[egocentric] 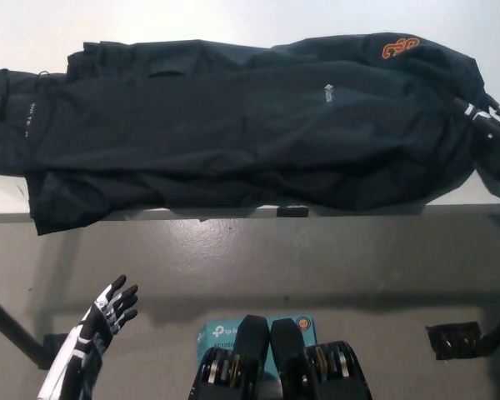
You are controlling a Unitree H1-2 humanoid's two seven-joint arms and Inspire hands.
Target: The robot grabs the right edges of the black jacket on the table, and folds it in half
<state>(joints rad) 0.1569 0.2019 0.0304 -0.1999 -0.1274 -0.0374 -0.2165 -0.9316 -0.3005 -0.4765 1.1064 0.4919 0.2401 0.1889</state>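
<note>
My right hand [486, 125] was at the far right of the view, lying against the right end of the black jacket [233, 125]; it was so dark against the dark cloth that I could not tell whether it had closed on the fabric or was merely resting there, and only a few pale marks on it stood out. The jacket stretched away from that hand toward my left, spread flat and lengthwise across the white table [233, 21], covering most of the tabletop. Just up and to the left of my right hand sat an orange logo [400, 47] on the jacket, and further left of that, near the middle of the cloth, a small white logo [329, 93]. The jacket's near hem draped a little over the table's front edge, most of all at its far left corner, well apart from my right hand. My left hand [112, 307] hung low at my left, below the table's edge and over the grey floor [317, 258], its fingers spread apart and holding nothing. On the floor to the right of that hand lay a teal box [221, 333], partly hidden.
</note>
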